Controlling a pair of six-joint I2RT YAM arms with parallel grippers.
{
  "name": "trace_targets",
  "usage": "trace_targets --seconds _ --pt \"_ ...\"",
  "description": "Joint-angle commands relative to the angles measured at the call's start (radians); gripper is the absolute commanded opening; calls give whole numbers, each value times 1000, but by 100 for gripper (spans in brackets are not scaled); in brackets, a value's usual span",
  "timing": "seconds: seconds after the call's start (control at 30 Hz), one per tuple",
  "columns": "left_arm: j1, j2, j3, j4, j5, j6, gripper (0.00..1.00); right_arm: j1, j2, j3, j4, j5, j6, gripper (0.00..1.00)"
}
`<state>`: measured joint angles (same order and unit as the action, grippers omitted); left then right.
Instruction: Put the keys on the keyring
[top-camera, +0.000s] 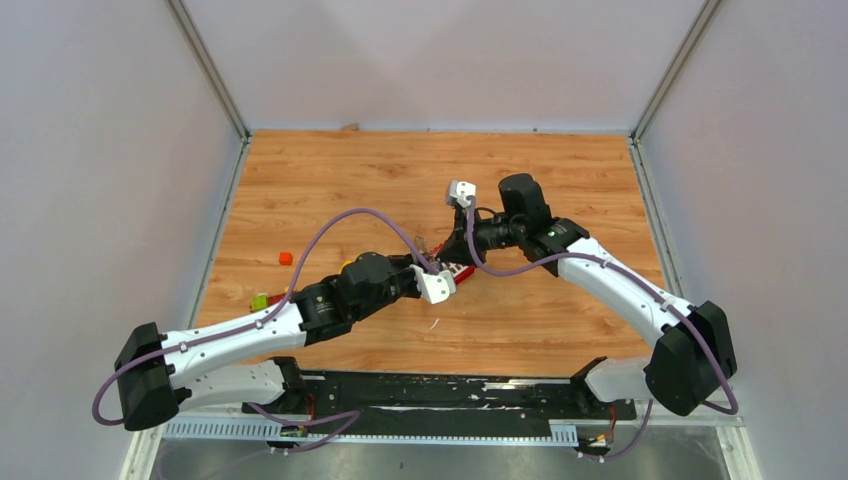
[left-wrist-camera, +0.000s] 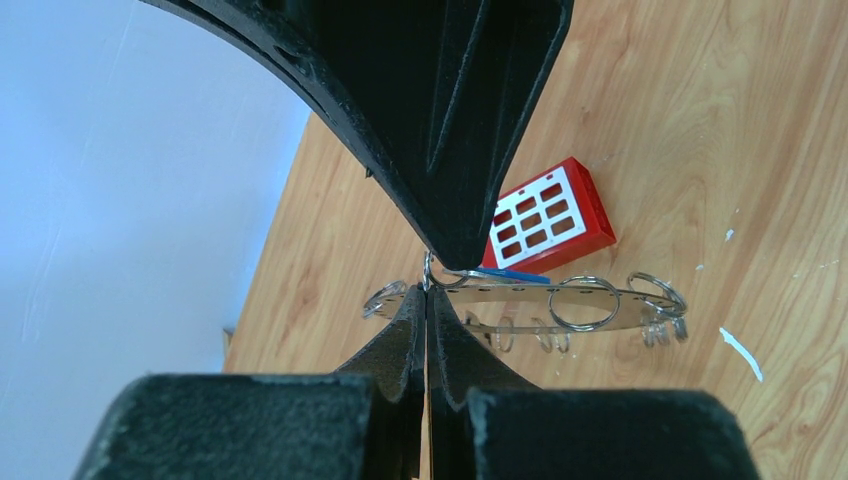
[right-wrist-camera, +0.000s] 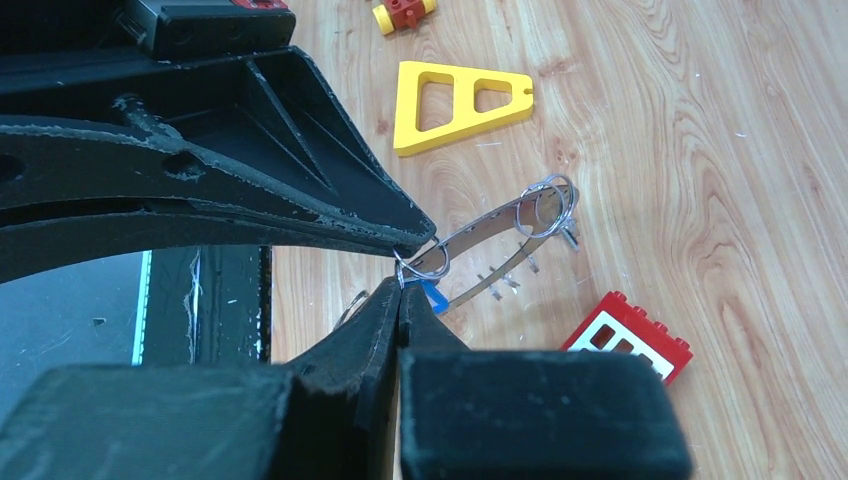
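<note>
Both arms meet over the middle of the bench, nose to nose. The left tool has its fingers pressed together on the near rim of the keyring, beside a small wire loop. The right tool is also pinched tight. From here I'd judge it grips the blue key, whose blue edge shows right at its tip, though the contact itself is hidden.

The keyring seems held up off the bench, near the red block and well apart from the yellow frame. In the left wrist view it shows edge-on, a flat band running left to right across the middle of the frame. In the right wrist view it slants from the tool tips at centre up to the right. The blue key lies along that band, pointing right.

To do this well, I'd keep the left arm dead steady. The right should work the key's hole onto the loop in small turns, never pulling the ring sideways. The black key I can't find.
</note>
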<state>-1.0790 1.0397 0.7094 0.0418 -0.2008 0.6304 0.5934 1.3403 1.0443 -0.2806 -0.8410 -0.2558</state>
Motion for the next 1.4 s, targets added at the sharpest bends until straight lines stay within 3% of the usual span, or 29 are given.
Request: trace_targets --seconds 0.0,0.7,1.37 --pt "-5 -18 13 49 36 -22 0 2 11 30 22 39 -13 0" --pt "-7 -15 3 46 44 -9 0 1 5 42 12 42 2 0" --pt "-7 -4 5 47 30 -2 0 -9 -27 31 8 -63 -22 0"
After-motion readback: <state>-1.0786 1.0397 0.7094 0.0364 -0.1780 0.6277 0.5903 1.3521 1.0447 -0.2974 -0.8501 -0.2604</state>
